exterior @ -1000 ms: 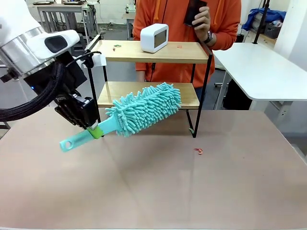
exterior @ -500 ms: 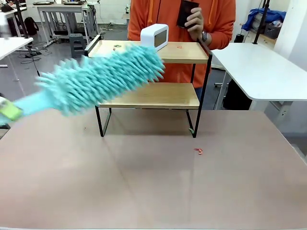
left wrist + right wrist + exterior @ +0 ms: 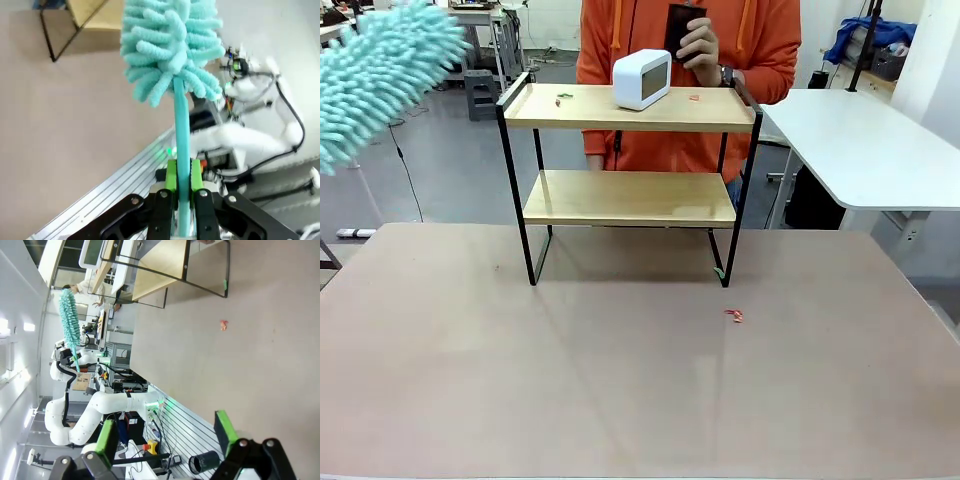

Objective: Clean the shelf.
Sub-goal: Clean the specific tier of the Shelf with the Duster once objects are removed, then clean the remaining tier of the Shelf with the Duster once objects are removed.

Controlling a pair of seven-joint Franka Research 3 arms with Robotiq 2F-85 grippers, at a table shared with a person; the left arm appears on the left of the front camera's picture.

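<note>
The risk I see is in the coming sweep. The left gripper has its green pads clamped tight on the thin handle of the teal duster, and the fluffy head stands a long way out from that grip. A sideways catch on the black frame of the shelf could twist the handle in the pads or shove the light rack along the table. A white boxy device sits on the shelf's top board, just right of its middle. A brush across at full width could well push it off the far edge, where a person's hand holds a dark object. Small scraps lie either side of that device, green to its left and red to its right, so they call for care. The shelf stands at the far middle of the table, with the duster head up beyond its left end, above top-board level and well apart from it. The right gripper is spread wide with nothing in it, near the table edge opposite the shelf.
</note>
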